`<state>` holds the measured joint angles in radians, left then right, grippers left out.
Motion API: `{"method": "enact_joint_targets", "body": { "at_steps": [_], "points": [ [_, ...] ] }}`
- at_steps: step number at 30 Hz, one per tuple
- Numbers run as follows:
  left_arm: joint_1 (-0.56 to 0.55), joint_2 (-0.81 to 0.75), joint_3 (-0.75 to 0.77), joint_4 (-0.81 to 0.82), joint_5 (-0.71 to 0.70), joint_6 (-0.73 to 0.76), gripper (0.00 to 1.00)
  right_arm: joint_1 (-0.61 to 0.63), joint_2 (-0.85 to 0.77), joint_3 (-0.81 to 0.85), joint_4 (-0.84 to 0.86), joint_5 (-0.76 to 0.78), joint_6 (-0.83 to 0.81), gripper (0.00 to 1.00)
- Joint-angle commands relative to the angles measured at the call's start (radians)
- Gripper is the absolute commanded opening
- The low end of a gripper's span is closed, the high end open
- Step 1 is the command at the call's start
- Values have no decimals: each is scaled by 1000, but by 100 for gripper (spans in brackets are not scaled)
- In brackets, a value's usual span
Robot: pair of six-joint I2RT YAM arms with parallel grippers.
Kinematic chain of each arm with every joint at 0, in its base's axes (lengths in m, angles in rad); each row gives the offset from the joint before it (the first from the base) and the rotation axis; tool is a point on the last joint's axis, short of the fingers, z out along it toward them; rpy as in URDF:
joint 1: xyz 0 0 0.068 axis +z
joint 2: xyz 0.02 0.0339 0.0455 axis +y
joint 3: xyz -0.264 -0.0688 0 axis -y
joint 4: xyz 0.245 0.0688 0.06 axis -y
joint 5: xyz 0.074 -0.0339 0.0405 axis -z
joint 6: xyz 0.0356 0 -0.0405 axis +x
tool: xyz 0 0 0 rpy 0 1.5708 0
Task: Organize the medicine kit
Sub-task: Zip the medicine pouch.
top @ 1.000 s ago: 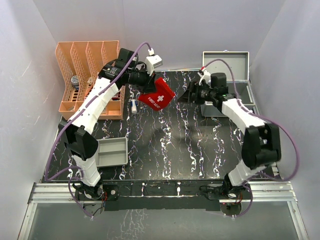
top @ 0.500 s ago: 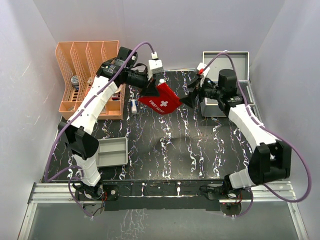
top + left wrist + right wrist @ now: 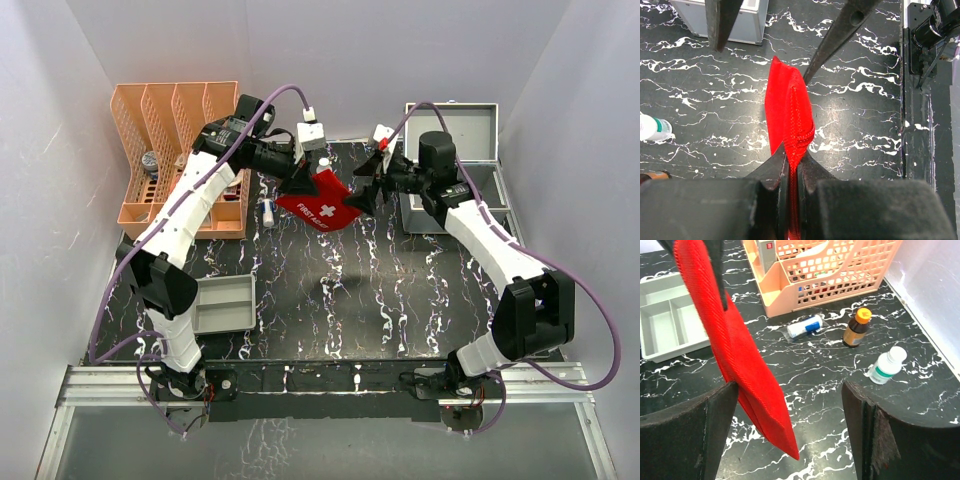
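Pouch point(image 3: 322, 202) (red, white cross, "FIRST AID" print) is up off the desk point(image 3: 400, 290), mid-back, hanging between the two arms.

- Left gripper point(image 3: 791, 160): pressed onto the pouch's zipper edge. Wrist view shows the red fabric pinched between both fingers and the rest of the pouch hanging away from them.
- Right gripper point(image 3: 790, 440): spread wide, not clamped. The lower corner of the pouch hangs in the gap, right up against the left-hand finger in the wrist view and well apart from the other. Can't tell if that near finger is touching.
- From the top view, the right gripper comes at the pouch from the right, at its right-hand corner.

Other stuff:
- Case point(image 3: 455, 125): grey, lid open, back right of the desk, behind the right arm.
- Rack point(image 3: 175, 150): orange, back left, with things in its slots that are too small to identify.
- Tray point(image 3: 222, 303): grey, three compartments, front left beside the left arm.
- On the desk just to the right of the rack, loosely in a row and apart from each other: white-and-blue tube point(image 3: 802, 326), upright brown bottle point(image 3: 856, 329) with orange cap, white bottle point(image 3: 885, 365) standing upright.
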<state>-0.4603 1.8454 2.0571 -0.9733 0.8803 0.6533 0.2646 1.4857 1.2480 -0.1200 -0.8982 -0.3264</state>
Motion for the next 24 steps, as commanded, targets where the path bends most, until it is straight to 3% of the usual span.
{"method": "enact_joint_targets", "body": {
  "at_steps": [1,5,7,9,10,11,17,21,24],
  "points": [
    [-8,5,25,20,51,20,0,30,-33,51,49,-63,34,80],
    [-7,7,24,31,48,20,0,40,-33,51,50,-81,61,73],
    [-7,7,23,30,44,19,0,43,-29,55,59,-82,88,60],
    [-8,6,20,32,42,19,0,42,-9,80,35,-94,110,39],
    [-8,5,19,34,42,16,0,42,5,101,10,-92,116,6],
    [-8,5,17,36,43,12,0,42,18,118,-8,-87,131,0],
    [-6,-9,-14,95,-6,-41,0,40,7,146,-73,24,76,0],
    [-6,-33,-51,170,-71,-92,52,9,-4,203,-179,132,-16,0],
    [-6,-57,-94,243,-127,-140,78,-23,1,260,-251,189,-53,0]
  ]
}}
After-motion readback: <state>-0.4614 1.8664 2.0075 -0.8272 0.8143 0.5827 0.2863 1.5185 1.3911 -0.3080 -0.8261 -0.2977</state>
